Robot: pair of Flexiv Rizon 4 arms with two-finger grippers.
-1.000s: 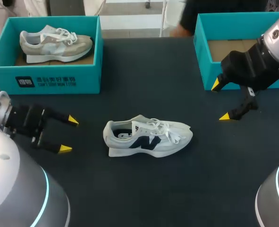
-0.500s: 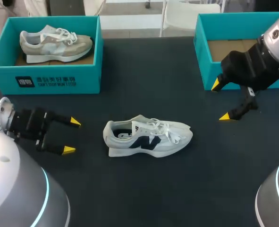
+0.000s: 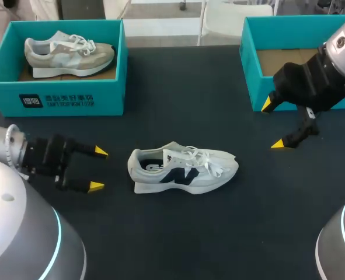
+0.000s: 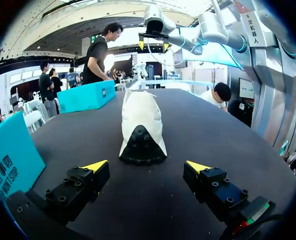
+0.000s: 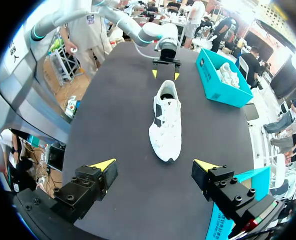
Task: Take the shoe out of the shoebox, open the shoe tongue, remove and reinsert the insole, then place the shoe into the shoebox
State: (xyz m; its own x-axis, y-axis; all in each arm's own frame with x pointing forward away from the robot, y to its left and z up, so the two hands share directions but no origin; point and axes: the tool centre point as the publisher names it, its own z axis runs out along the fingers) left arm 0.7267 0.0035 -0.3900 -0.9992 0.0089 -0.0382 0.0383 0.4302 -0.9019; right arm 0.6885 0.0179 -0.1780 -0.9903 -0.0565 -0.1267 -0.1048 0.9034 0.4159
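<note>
Left gripper (image 3: 99,170) has been advanced toward the heel of the shoe (image 3: 184,169) over the last second. Its fingers are apart and nothing is held. The shoe is unmoved, on the table outside the empty box (image 3: 248,64). Right gripper (image 3: 272,123) is unchanged, fingers apart. Judged: a heel hold is being prepared before the tongue is opened.

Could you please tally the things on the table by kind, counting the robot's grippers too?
Shoes: 2 (white shoe, beige shoe)
Shoeboxes: 2 (left teal shoebox, right teal shoebox)
Grippers: 2 (left gripper, right gripper)
Total: 6
</note>
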